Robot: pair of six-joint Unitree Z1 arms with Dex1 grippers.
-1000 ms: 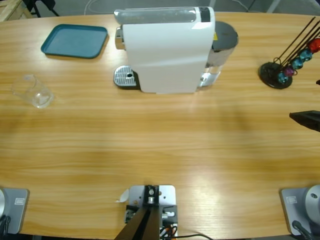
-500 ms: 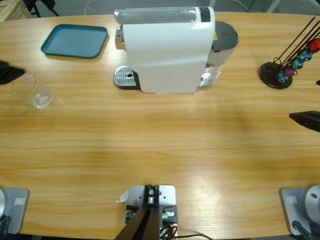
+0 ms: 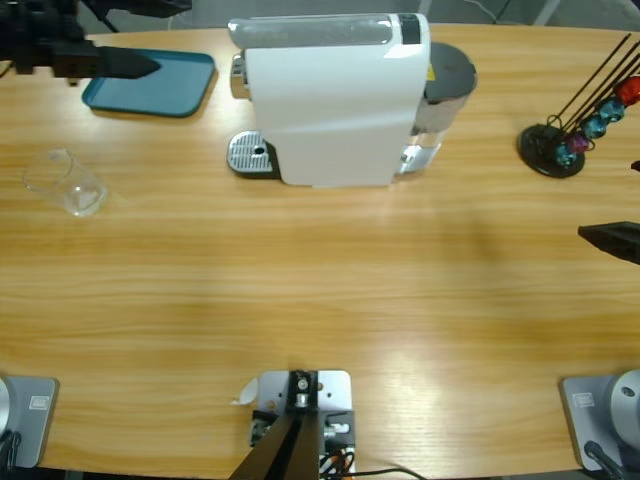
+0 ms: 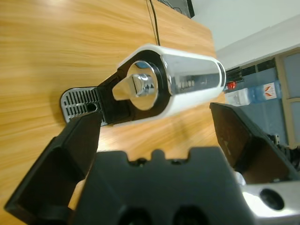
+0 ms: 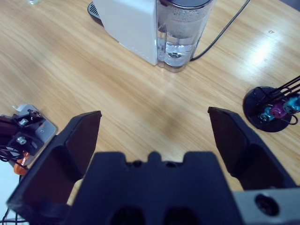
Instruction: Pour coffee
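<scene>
Grained wooden table [image 3: 320, 290]; glossy white boxy coffee machine [image 3: 335, 100]; both claws spread, empty.

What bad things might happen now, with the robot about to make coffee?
1. The glass stands upright, away from the coffee machine, so no cup is on the drip tray. Coffee brewed now would likely spill there.
2. The glass may tip over or slip when a gripper tries to pick it up.
3. The open left gripper hangs over the teal tray, close to the machine; a quick swing might bump it.
</scene>
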